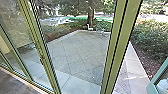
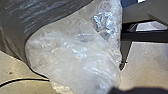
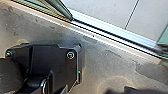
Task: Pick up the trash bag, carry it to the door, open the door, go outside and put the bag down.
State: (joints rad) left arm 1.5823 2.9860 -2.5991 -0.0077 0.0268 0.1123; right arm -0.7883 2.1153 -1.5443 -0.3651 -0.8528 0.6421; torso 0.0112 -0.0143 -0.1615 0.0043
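Clearly, one trash bag [image 2: 75, 55] is near the left claw [image 2: 140, 90]; it is translucent, whitish and much crumpled, and it lies against one dark, shiny surface [image 2: 37, 20]. Whether this claw is gripping the bag, or is open or closed, I cannot tell. For the right claw [image 3: 127, 90], I also cannot tell whether it is open or closed. Near the bag, one thin black cable [image 2: 22, 80] makes a curve on the pale ground.

In front of the robot stand green uprights: two [image 1: 112, 50] [image 1: 126, 40] are side by side, and one more [image 1: 41, 50] is to the left of them. These are in the way, and one metal threshold [image 3: 107, 41] crosses the ground at their feet. At the lower right of the head view is one teal frame [image 1: 156, 81].

Outside there is a paved yard [image 1: 77, 55] with square slabs. At its far edge is one tree trunk [image 1: 90, 18], and bushes [image 1: 150, 32] grow along the right side.
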